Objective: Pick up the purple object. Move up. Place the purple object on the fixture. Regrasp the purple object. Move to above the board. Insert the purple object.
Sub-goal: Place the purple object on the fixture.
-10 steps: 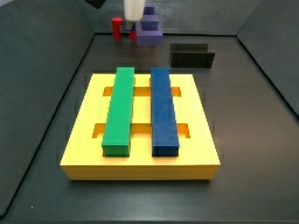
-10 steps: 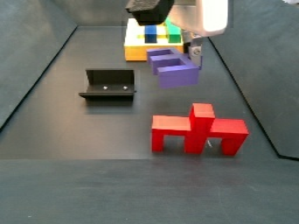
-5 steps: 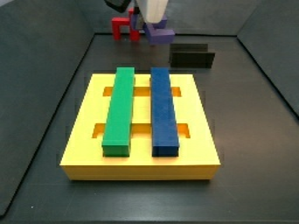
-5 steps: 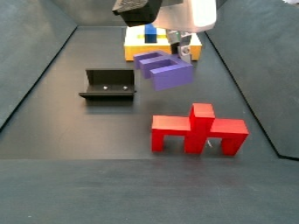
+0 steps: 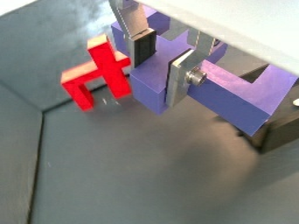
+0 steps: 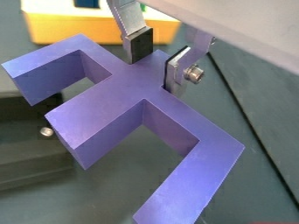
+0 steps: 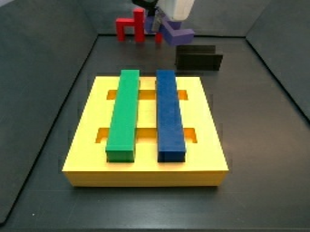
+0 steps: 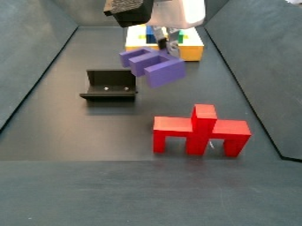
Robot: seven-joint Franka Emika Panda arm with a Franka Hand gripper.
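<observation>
Purple object (image 8: 153, 66) up in the air, clamped in the gripper (image 8: 172, 41), tilted, clear of the floor. Hangs at roughly 2 o'clock from the fixture (image 8: 109, 86) and 11 o'clock from the red piece (image 8: 200, 131) in that side view. In both wrist views, silver fingers (image 6: 183, 68) pinched tight on the central stem of the purple object (image 6: 122, 114), dark pads pressed against it.

Hard-to-see stuff: gripper (image 7: 164, 23) and arm cropped by the frame edge in both side views, so only the lower part visible. Purple object (image 7: 177, 33) half buried behind the gripper there, just a small chunk poking out above the fixture (image 7: 200, 58). Board (image 8: 188, 51) partly blocked by the arm and purple piece, both sides and much of its front showing. Red piece (image 7: 130, 25) partly covered too. Fixture (image 6: 30, 157) just a dark blur under the purple piece in a wrist view.

Board (image 7: 147, 141) fully visible in a side view, green bar (image 7: 123, 110) and blue bar (image 7: 169, 112) lying side by side on it. No readable writing or labels anywhere.
</observation>
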